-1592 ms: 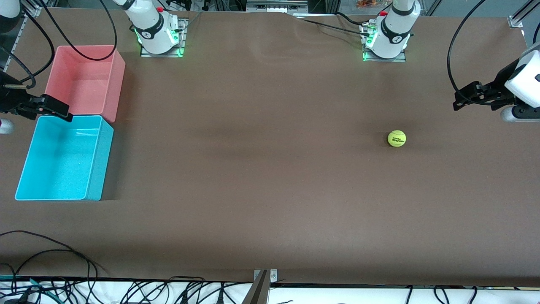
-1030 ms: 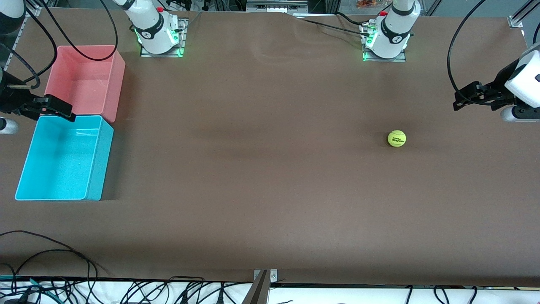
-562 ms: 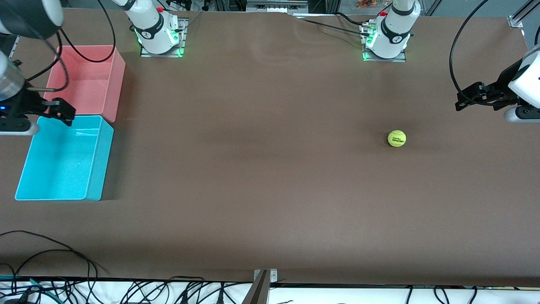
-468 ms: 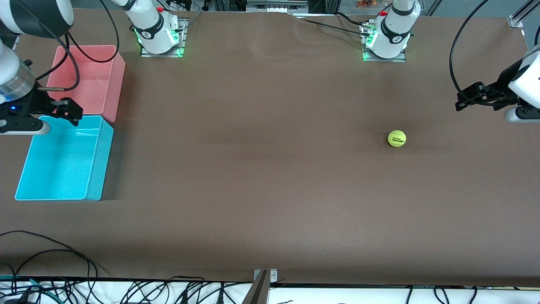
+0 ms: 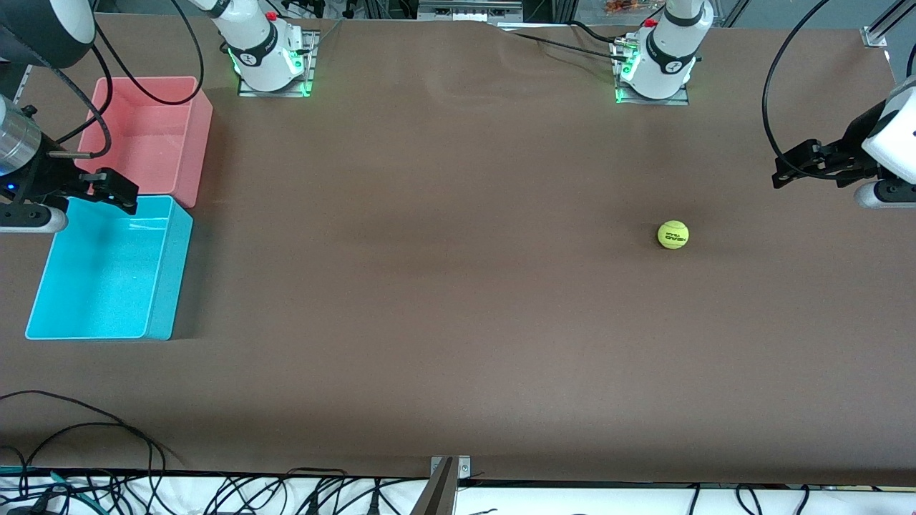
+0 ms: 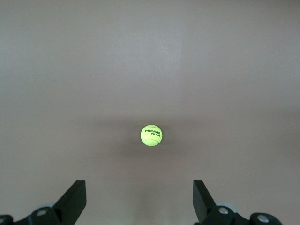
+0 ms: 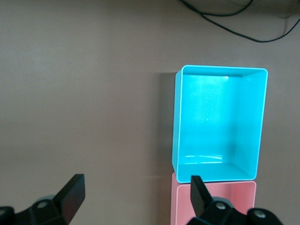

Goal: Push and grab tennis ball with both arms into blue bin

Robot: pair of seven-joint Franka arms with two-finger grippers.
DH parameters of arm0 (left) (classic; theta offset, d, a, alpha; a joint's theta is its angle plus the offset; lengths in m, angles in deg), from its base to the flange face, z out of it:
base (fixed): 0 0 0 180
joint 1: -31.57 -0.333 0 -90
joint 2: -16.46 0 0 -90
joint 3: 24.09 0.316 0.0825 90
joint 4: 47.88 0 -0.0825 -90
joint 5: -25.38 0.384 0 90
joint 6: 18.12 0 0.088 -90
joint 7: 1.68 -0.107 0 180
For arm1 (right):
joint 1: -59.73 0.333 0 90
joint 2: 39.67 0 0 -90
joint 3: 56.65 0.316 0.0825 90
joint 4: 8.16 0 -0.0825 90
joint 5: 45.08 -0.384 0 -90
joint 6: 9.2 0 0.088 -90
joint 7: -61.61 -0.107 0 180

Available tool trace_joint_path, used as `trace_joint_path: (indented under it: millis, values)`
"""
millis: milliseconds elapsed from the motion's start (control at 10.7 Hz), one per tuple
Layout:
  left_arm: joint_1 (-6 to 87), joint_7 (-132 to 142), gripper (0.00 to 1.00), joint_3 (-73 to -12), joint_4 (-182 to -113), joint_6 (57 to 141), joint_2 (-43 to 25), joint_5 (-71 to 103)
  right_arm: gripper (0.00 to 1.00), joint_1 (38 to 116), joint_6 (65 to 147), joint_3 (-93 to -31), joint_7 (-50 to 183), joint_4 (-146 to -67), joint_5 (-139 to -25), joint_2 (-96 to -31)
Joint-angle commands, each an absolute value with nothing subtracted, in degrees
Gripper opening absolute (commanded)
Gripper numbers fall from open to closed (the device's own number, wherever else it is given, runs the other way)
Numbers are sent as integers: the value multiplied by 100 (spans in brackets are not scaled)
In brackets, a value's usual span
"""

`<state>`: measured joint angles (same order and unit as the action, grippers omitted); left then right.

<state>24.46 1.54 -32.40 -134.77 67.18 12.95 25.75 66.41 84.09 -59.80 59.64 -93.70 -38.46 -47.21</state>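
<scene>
The tennis ball (image 5: 673,234) lies alone on the brown table, toward the left arm's end. In the left wrist view the tennis ball (image 6: 151,135) sits ahead of my left gripper (image 6: 139,185), apart from it. My left gripper (image 5: 781,172) hangs open and empty over the table's end near the ball. The blue bin (image 5: 170,275) stands at the right arm's end with nothing in it. My right gripper (image 5: 118,190) hovers open over the line where the blue bin meets the pink one. The right wrist view shows the blue bin (image 7: 176,122) past my open right gripper (image 7: 136,181).
A pink bin (image 5: 198,143) stands against the blue one, farther from the front camera, and shows as the pink bin (image 7: 213,201) in the right wrist view. Both arm bases (image 5: 268,61) stand along the table's edge. Black cables (image 5: 86,429) trail at the near edge.
The right arm has swung and its gripper has shifted a little toward the table's middle, over the bins' shared edge. The left gripper and the ball have stayed put.
</scene>
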Motion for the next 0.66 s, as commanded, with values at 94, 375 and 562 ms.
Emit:
trace_joint_path:
  millis: [94,375,562]
  values:
    - [2436,131,100,-3227,-13393,6669,1250,2494,100,6545,8387,-6033,6021,-9350,-4523,-4697]
    - [2419,131,100,-3192,-13393,6669,1215,2495,100,6527,8387,-6042,5933,-9359,-4543,-4732]
    - [2384,131,100,-3192,-13393,6669,1215,2494,100,6527,8387,-6042,5924,-9350,-4543,-4741]
